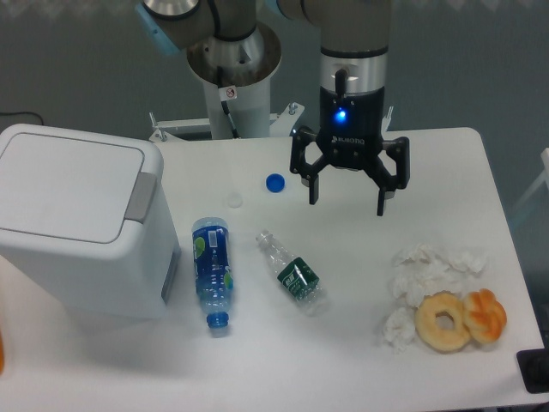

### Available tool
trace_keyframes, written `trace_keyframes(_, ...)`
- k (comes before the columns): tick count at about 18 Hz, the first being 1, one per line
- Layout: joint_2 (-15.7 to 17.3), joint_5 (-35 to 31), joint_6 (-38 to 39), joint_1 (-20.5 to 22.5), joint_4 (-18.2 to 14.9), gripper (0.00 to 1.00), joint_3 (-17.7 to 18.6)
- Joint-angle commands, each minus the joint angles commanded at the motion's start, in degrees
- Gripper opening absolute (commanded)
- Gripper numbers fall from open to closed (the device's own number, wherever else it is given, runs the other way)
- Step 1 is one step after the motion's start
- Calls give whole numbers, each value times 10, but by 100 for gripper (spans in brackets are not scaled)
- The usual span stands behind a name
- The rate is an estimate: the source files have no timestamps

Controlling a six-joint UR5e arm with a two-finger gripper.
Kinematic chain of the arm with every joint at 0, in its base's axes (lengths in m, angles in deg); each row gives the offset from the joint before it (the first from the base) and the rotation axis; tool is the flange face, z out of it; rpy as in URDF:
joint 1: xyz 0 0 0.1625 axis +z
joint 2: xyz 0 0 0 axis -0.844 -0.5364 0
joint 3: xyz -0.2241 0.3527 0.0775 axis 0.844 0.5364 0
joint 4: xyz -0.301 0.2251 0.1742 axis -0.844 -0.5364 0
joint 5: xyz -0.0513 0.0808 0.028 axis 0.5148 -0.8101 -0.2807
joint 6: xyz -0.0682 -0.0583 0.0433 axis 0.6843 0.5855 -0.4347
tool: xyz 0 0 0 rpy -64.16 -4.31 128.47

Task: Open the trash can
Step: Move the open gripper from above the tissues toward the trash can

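— Where is the large boxy white plastic trash can (77, 227) seen?
— At the worktop's (343, 360) left side, lid closed. Well apart, the tool (347, 196) is held wide open, nothing gripped.

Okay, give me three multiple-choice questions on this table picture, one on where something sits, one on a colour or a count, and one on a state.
1. Where does the loose blue cap lie?
A. beside the donuts
B. on the table between the trash can and the gripper
C. on the bin lid

2. How many plastic bottles lie on the table?
A. one
B. two
C. four

3. What state is the trash can's lid in?
A. shut flat
B. swung fully open
C. taken off

Answers: 1 B, the cap sits on bare tabletop left of the gripper and right of the bin. 2 B, there is a blue-label bottle and a green-label bottle. 3 A, the lid lies level on the bin with the grey tab at its edge.
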Motion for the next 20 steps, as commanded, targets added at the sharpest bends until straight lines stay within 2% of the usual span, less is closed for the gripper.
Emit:
trace_keyframes(4, 1, 0, 50, -20, 0, 100, -1)
trace_keyframes(20, 7, 0, 123, -60, 0, 100, -11)
